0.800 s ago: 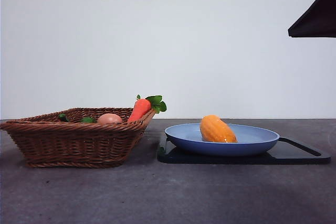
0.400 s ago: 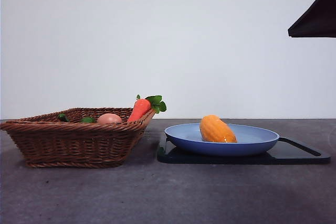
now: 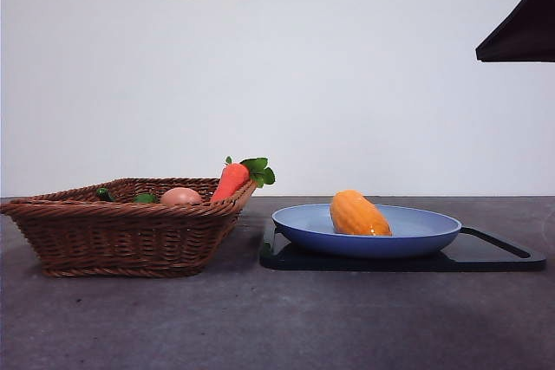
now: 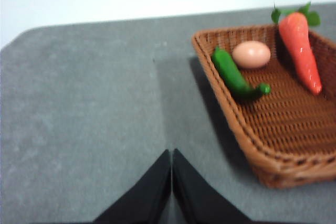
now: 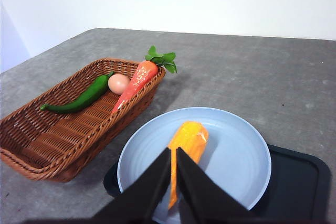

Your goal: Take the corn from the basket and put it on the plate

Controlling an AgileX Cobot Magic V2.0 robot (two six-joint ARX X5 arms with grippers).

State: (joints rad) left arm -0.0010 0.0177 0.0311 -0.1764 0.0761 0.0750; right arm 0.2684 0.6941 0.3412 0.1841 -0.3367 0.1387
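Orange-yellow, ridged, stubby corn cob (image 3: 358,214) lying on its side inside the large round light-blue plate (image 3: 434,233), clear of the rim, tapered end toward the wicker side; resting free, gripped by nothing, so by the look of it already delivered where the task wants it. Plate seated on a flat black rectangular tray (image 3: 499,253), probably to keep it from sliding on the grey counter (image 3: 277,318). Just beside the tray, near but apparently not touching, the shallow brown woven wicker basket (image 3: 121,236) with flaring sides, close enough for a short carry. Left inside it: a red-orange carrot with green leaves (image 3: 232,179) leaning on the braided rim, a pinkish-brown egg-like item (image 3: 180,197) and a long green chilli pepper (image 4: 233,74) on the woven floor; none of these asked for, hence undisturbed. Right claw (image 5: 173,156) raised above the plate, looking down on the corn, black jaws pressed together with nothing between them, a posture fitting a retreat after release. Left claw (image 4: 171,156) parked over bare counter beside the basket's outer wall, jaws likewise closed and empty, seemingly idle. Seen from the front, only a dark arm tip (image 3: 520,28) at the upper corner, well clear of everything.
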